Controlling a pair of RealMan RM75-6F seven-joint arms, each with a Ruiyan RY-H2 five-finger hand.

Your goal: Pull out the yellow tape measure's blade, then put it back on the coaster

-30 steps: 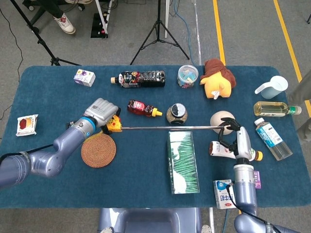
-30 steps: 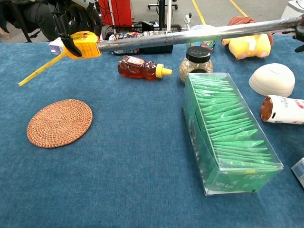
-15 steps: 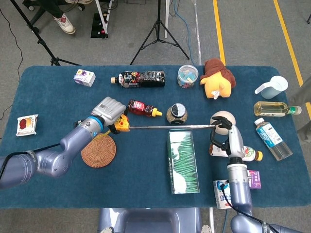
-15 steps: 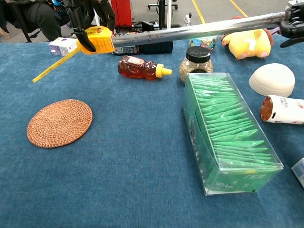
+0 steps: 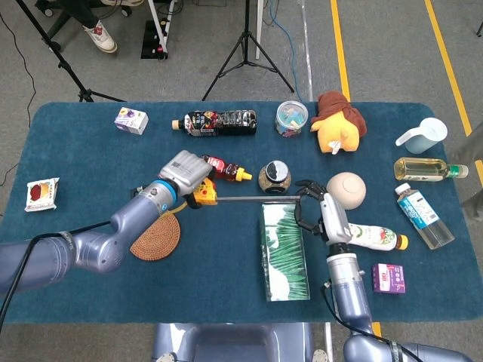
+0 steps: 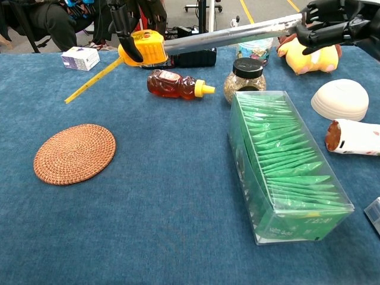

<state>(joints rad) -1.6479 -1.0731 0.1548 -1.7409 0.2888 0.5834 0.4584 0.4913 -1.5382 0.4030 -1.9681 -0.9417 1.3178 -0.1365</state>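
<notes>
My left hand [image 5: 183, 173] grips the yellow tape measure [image 5: 204, 195] in the air, above and to the right of the round woven coaster [image 5: 155, 236]. The metal blade [image 5: 256, 199] runs right from the case to my right hand [image 5: 312, 204], which pinches its end. In the chest view the tape measure [image 6: 144, 47] hangs high at the back, with its yellow strap [image 6: 94, 79] trailing down to the left. There the blade [image 6: 231, 35] slants up to my right hand [image 6: 330, 24]. The coaster [image 6: 74, 153] lies bare on the blue cloth.
A clear box of green packets [image 6: 284, 172] stands under the blade's right half. Behind it are a honey bottle [image 6: 178, 84], a dark-lidded jar [image 6: 243, 77] and an upturned bowl [image 6: 339, 99]. A drink bottle [image 6: 355, 136] lies at the right edge.
The two hands have come closer together: the left moved right with the case, the right moved left with the blade's end. The exposed blade is much shorter now.
</notes>
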